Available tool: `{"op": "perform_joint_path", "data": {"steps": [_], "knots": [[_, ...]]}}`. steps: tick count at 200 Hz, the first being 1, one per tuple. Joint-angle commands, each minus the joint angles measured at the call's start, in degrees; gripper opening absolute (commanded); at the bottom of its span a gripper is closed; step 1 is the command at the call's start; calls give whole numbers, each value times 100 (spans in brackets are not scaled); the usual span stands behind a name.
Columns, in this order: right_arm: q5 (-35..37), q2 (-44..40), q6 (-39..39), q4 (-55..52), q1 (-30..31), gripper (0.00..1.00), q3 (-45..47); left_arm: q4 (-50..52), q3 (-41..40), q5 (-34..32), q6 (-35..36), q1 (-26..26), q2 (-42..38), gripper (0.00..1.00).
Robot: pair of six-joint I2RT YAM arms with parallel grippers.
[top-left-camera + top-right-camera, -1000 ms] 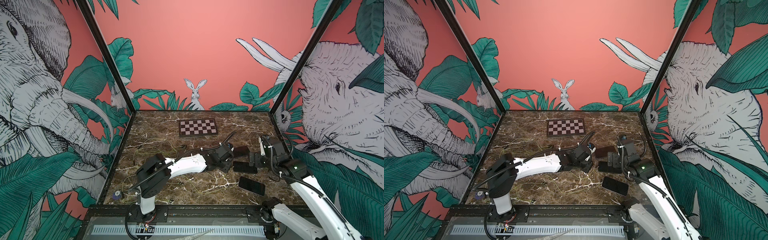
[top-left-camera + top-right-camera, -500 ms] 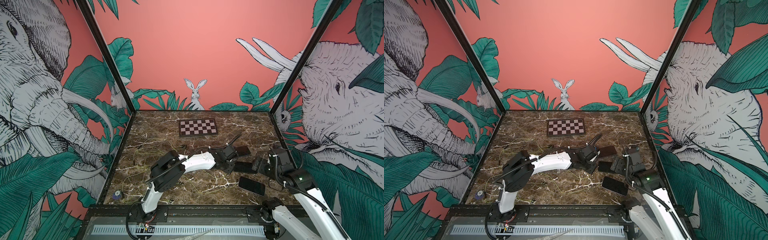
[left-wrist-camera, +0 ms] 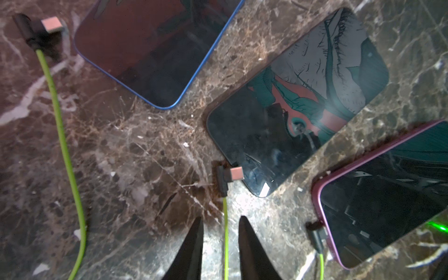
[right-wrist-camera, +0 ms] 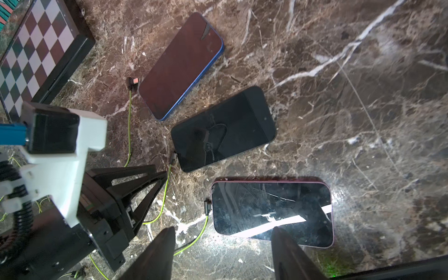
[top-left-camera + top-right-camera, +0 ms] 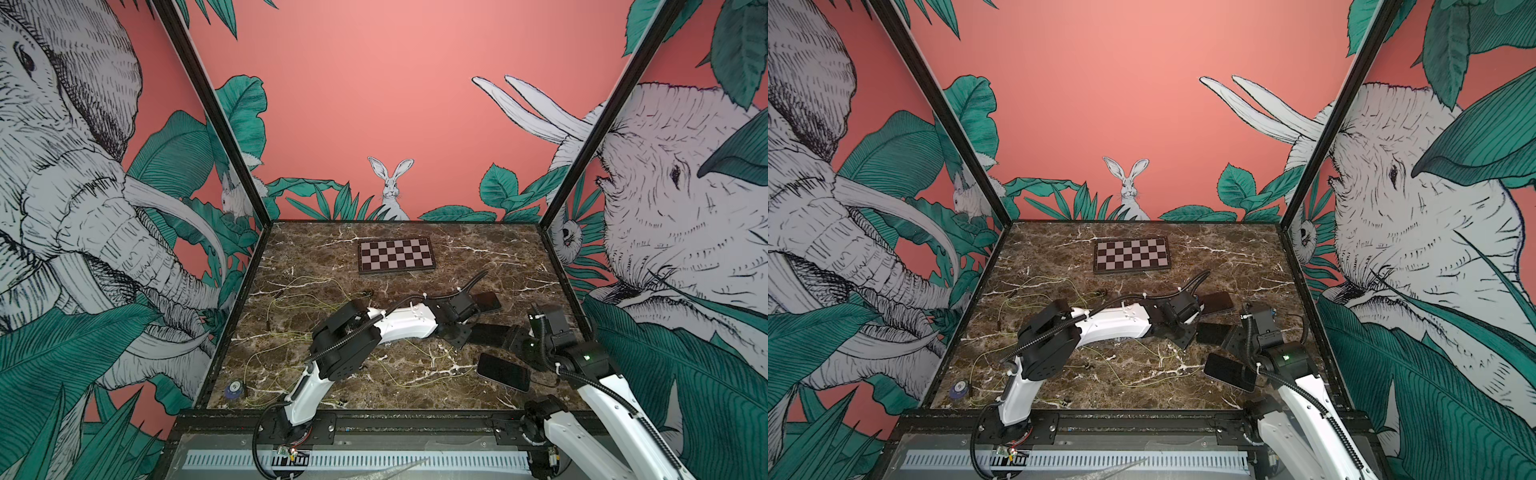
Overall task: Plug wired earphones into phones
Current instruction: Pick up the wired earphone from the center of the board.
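Reaching farther over the worktop (image 5: 498,257) than a second ago, the left arm (image 5: 403,324) has carried its elbow toward the phones, while the right arm (image 5: 582,361) has drawn back, away from the checkerboard (image 5: 395,255). Three phones fan out from that board: the blue-edged phone (image 3: 150,48) nearest it, the black phone (image 3: 291,109) next, the pink-edged phone (image 3: 388,194) farthest. The left gripper (image 3: 221,218) hangs low, its fingers a narrow gap apart and straddling a yellow-green earphone cord (image 3: 226,242) just behind its plug (image 3: 226,178) without visibly touching it. That plug rests against a corner of the black phone with its metal tip bare, so it is not seated. Straddling close behind it probably sets up a pinch that can steer the tip into the port. The right gripper (image 4: 221,229), spread wide, is held above the pink-edged phone, whose own plug (image 3: 315,232) looks pushed home; it may be placed to steady a phone. A loose plug (image 3: 38,28) lies between the blue-edged phone and the checkerboard.
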State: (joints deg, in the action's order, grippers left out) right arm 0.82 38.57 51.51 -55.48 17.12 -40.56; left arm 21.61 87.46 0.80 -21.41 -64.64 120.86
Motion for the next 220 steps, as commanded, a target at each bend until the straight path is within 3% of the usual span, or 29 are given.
{"op": "perform_joint_path", "data": {"steps": [1, 63, 99, 158, 220], "knots": [[-9, -127, 460, 123, -12, 64, 54, 228, 221, -132, 158, -86, 56, 28], [-26, -112, 509, 157, -16, 62, 176, 278, 254, -135, 213, -180, 240, 24], [114, -213, 633, 126, -16, 51, 239, 344, 205, -296, 198, -205, 316, 21], [196, -407, 635, 144, -16, 45, 225, 316, -71, -387, 300, -264, 351, 4], [28, -618, 579, 209, -16, 40, 205, 268, -141, -584, 402, -268, 119, 0]]}}
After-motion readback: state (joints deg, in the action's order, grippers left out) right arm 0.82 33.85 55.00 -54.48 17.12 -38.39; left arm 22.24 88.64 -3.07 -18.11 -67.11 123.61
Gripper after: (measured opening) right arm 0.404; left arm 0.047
